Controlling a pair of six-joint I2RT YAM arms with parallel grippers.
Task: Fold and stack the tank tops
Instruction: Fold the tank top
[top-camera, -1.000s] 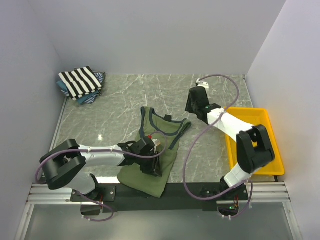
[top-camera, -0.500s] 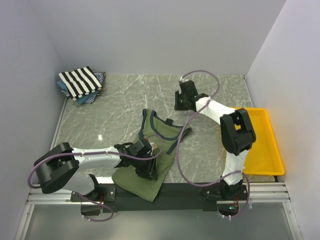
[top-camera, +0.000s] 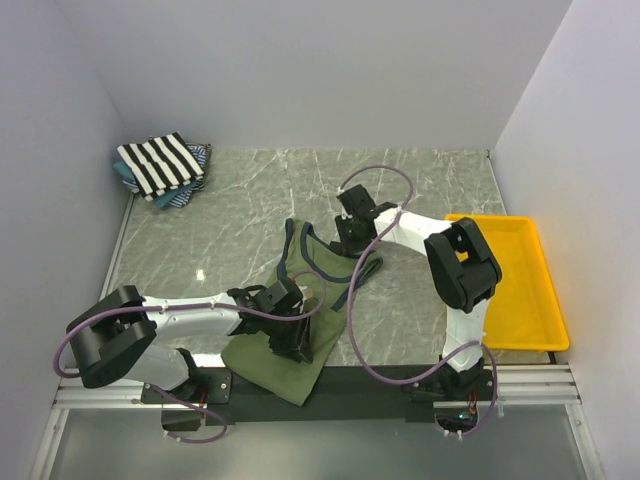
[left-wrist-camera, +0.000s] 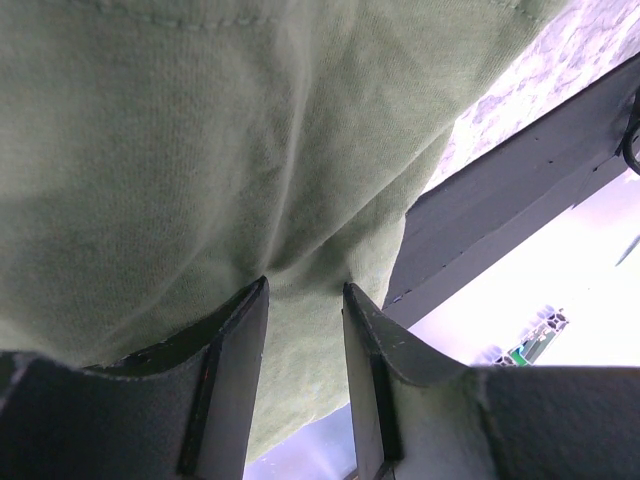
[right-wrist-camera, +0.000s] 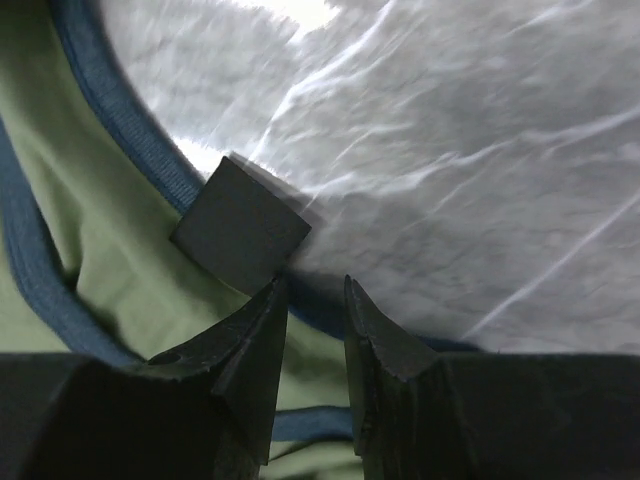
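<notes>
- The olive green tank top (top-camera: 322, 265) is spread on the marble table (top-camera: 240, 220) between the two arms, its neckline turned toward the far wall and its lower part lying over the black base rail (top-camera: 390, 378) at the near edge.
- The left gripper (top-camera: 290, 338) is set on the lower half of that garment; in the left wrist view a pinch of green cloth is drawn up between the two fingers (left-wrist-camera: 232, 360) — the jaws are part open on the fabric.
- The right gripper (top-camera: 350, 238) is lowered at the far shoulder of the same garment. Its fingertips are placed either side of the navy trim (right-wrist-camera: 150, 165), just beside a dark square tag (right-wrist-camera: 240, 238); only a narrow gap is left, and whether the trim is actually clamped cannot be told.
- The striped tank top (top-camera: 160, 162) is folded in the far left corner, laid on top of the blue patterned ones (top-camera: 190, 192) — well apart from both arms.
- A yellow tray (top-camera: 520, 235) is seen at the right side of the table.
</notes>
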